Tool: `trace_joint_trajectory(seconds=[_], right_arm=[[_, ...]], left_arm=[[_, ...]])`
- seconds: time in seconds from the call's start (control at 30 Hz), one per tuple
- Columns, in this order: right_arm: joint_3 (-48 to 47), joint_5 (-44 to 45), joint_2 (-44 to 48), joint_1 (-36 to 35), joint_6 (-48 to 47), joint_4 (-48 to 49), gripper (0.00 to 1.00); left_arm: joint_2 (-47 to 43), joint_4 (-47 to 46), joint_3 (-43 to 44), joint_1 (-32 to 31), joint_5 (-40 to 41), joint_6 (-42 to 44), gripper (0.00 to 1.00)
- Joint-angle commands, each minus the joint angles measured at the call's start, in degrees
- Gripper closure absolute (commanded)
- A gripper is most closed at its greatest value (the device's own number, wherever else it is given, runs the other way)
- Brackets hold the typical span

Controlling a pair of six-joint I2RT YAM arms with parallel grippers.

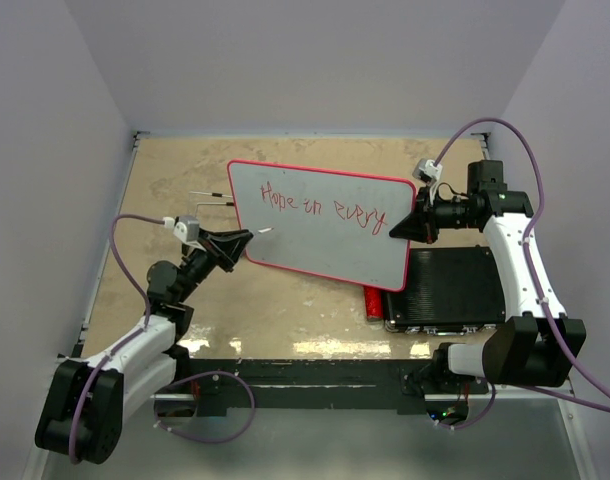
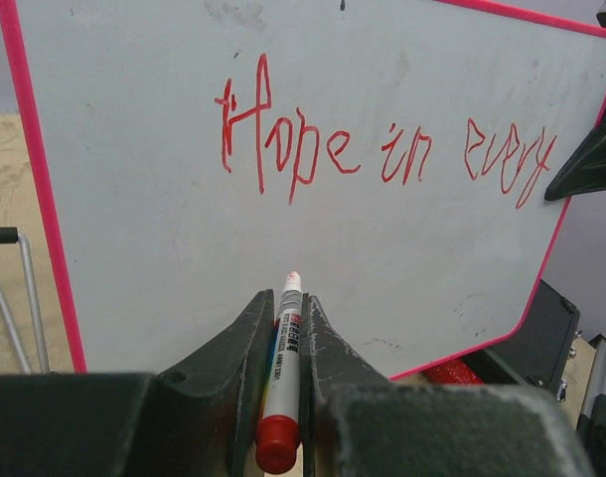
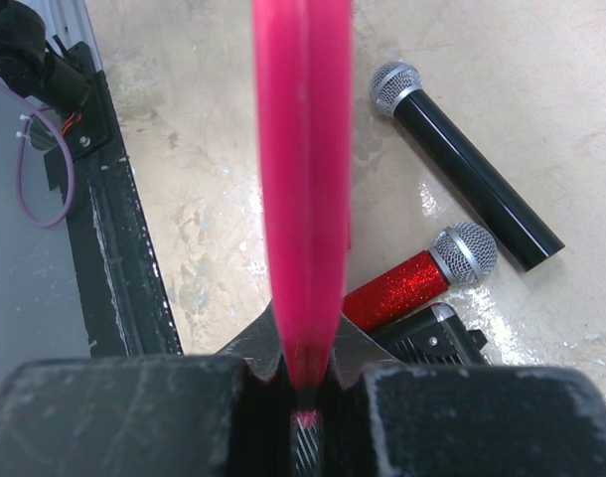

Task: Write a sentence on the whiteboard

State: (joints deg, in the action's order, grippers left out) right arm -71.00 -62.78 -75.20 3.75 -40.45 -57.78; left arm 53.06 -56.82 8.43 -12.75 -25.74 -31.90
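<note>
The whiteboard (image 1: 315,255) is held up off the table, tilted, its red frame pinched at the right edge by my right gripper (image 1: 397,229), which is shut on it. From the right wrist the frame shows edge-on as a red strip (image 3: 303,169) running into the closed gripper (image 3: 303,343). The sentence (image 1: 323,207) reads "Hope in every" in one line of red marker (image 2: 382,149). My left gripper (image 2: 286,298) is shut on a white marker (image 2: 283,358) with a red cap end. Its tip points at the board's blank area (image 2: 184,229) below "Hope"; whether it touches I cannot tell.
A black ribbed case (image 1: 450,285) lies under the board's right side. A red glitter microphone (image 3: 422,283) and a black microphone (image 3: 467,174) lie on the table below the board. A thin wire stand (image 2: 25,288) sits left of the board. A black rail (image 1: 305,372) runs along the near edge.
</note>
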Motion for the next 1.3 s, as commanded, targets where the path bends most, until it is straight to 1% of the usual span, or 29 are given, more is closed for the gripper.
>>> trace_joint_trajectory(seconds=[0.0, 0.8, 1.27], right_arm=[[0.2, 0.5, 2.9, -0.2, 0.2, 3.5, 1.00], [0.3, 0.4, 3.0, -0.4, 0.2, 3.7, 1.00], [0.4, 0.3, 3.1, -0.3, -0.1, 3.7, 1.00]], left_arm=[[0.7, -6.3, 2.7, 0.4, -1.5, 2.3, 1.00], [1.3, -9.4, 1.3, 0.4, -0.9, 1.9, 1.00], [0.6, -8.9, 1.1, 0.5, -0.7, 1.6, 1.00]])
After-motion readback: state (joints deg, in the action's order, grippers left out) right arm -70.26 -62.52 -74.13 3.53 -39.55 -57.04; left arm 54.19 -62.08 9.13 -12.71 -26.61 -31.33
